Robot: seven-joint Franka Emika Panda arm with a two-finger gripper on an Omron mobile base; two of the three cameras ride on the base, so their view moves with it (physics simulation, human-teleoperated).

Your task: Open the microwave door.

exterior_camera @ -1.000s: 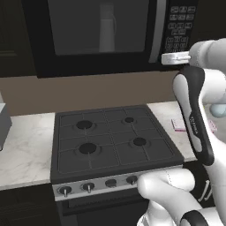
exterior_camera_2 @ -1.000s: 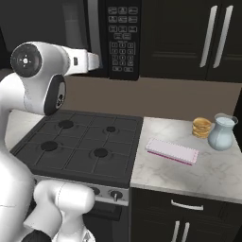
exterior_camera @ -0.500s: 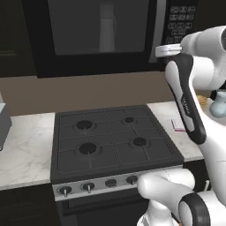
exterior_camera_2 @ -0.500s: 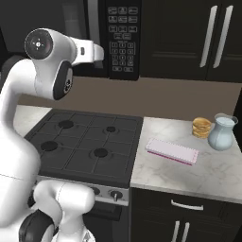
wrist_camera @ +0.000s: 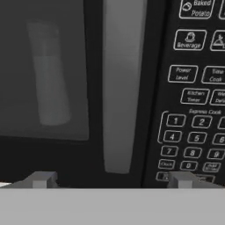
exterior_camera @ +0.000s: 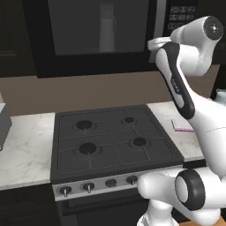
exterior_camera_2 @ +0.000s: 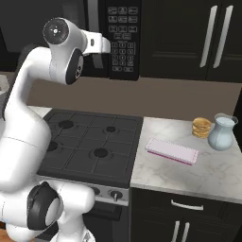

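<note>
The microwave door (exterior_camera: 97, 31) is a black panel with a grey glass window (wrist_camera: 44, 66), above the stove and shut. Its vertical silver-grey handle (wrist_camera: 123, 83) runs along the door's right edge, next to the keypad (wrist_camera: 193, 96). My gripper (wrist_camera: 110, 180) is open and faces the door at close range. One fingertip (wrist_camera: 41, 179) sits below the window and the other below the keypad, so the handle lines up between them, a little ahead. In the left base view my hand (exterior_camera: 155, 44) is level with the handle's (exterior_camera: 161, 17) lower end.
Below the microwave lies a black gas stove (exterior_camera: 110, 137) with knobs along its front (exterior_camera: 88, 187). To its right, the marble counter (exterior_camera_2: 212, 175) holds a pink-edged cloth (exterior_camera_2: 171, 151), a glass jar (exterior_camera_2: 222, 132) and a small stack of golden rounds (exterior_camera_2: 202, 127). Dark cabinets (exterior_camera_2: 208, 38) hang at the right.
My hand has risen slightly and moved forward toward the microwave door. The door has not moved.
</note>
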